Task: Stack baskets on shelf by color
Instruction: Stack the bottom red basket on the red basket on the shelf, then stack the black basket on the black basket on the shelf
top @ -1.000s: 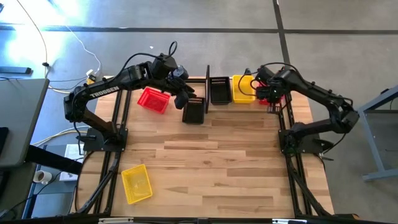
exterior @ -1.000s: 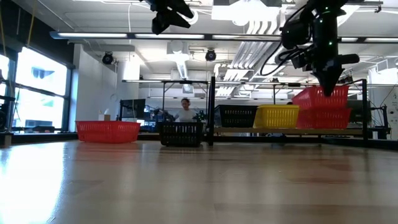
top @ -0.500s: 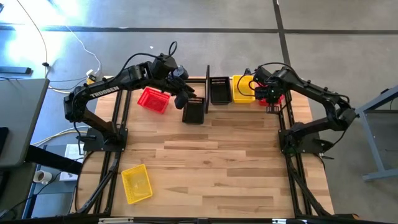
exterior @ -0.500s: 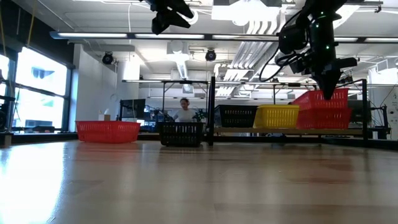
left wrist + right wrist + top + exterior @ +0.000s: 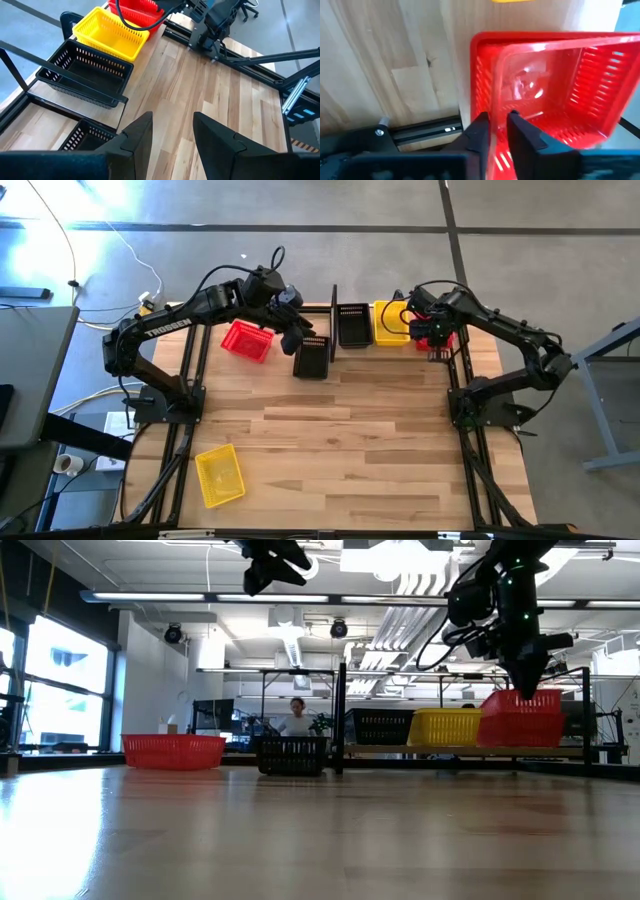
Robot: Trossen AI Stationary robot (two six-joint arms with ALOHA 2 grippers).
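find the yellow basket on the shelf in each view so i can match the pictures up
High view: yellow basket at the table's far edge, right of centre.
Low view: yellow basket right of centre, between a black basket and a red basket.
Left wrist view: yellow basket near the upper left.
Right wrist view: only a yellow sliver at the top edge.
Shared landmark: the red basket beside it.

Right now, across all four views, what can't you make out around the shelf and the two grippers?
- High view: the red plastic mesh baskets at the low black metal-frame shelf's right end are mostly hidden under the right gripper.
- Right wrist view: whether the right gripper grips the basket wall; fingers overlap it.
- Low view: count of nested red baskets is too fine to tell.
- Low view: left gripper is cut off by the top edge.
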